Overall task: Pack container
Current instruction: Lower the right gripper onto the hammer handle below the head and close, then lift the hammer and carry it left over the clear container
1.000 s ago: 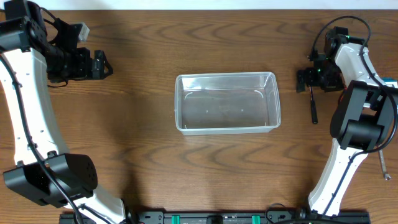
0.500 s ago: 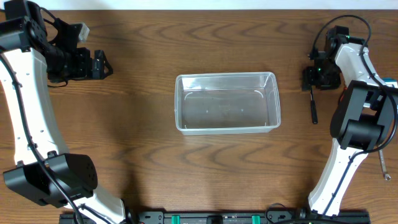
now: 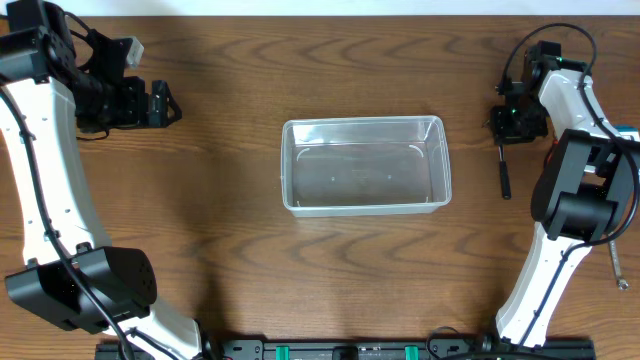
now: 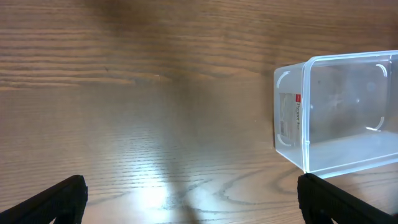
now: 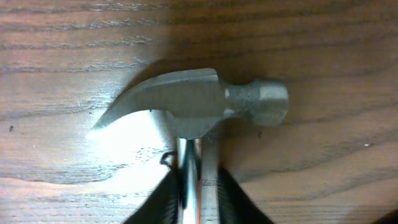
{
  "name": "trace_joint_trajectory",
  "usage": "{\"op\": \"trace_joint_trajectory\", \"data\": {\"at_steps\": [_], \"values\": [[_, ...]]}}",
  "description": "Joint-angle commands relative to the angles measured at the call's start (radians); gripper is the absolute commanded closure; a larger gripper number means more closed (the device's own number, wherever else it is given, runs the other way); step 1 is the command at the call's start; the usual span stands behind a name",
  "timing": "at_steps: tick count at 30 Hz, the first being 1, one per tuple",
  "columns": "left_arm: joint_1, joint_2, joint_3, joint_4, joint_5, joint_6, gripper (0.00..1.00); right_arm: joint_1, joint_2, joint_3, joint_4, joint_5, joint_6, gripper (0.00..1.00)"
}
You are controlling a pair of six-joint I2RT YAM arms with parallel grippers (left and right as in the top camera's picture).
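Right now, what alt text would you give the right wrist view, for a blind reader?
A steel hammer lies on the wooden table, its head in mid-frame. The right claw grips its neck just below the head.

The only marking in the left wrist view is a white label with a small red mark on the container end wall, its print too small to read.

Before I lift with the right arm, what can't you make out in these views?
Hammer handle: right wrist view, cut off by bottom edge.
Hammer head: overhead, hidden under right gripper.
Container label text: left wrist view, too small.
Slim metal tool at right edge: overhead, too small to identify, partly under right arm.
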Motion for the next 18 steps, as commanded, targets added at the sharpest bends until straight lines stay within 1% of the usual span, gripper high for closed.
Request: {"op": "trace_joint_trajectory", "data": {"at_steps": [1,2,3,4,8,11,15,18], "values": [[0.003,-0.003,-0.004,0.0,-0.008,0.01,0.02,0.002,0.043,0.006,-0.001,-0.011,-0.001,0.86],[0.003,-0.003,-0.004,0.0,-0.008,0.01,0.02,0.002,0.043,0.006,-0.002,-0.011,-0.001,0.89],[0.003,-0.003,-0.004,0.0,-0.008,0.01,0.02,0.002,0.043,0.008,-0.006,-0.011,-0.001,0.95],[0.003,-0.003,-0.004,0.0,-0.008,0.01,0.02,0.002,0.043,0.011,-0.01,-0.011,-0.001,0.99],[0.003,-0.003,-0.004,0.0,-0.008,0.01,0.02,0.002,0.042,0.056,-0.053,-0.011,-0.001,0.99],[0.003,-0.003,-0.004,0.0,-0.008,0.01,0.02,0.003,0.042,0.143,-0.12,-0.011,-0.001,0.99],[0.003,-0.003,-0.004,0.0,-0.008,0.01,0.02,0.012,0.042,0.341,-0.248,-0.011,-0.002,0.99],[0.003,-0.003,-0.004,0.0,-0.008,0.01,0.02,0.034,0.042,0.527,-0.366,-0.012,-0.04,0.99]]}}
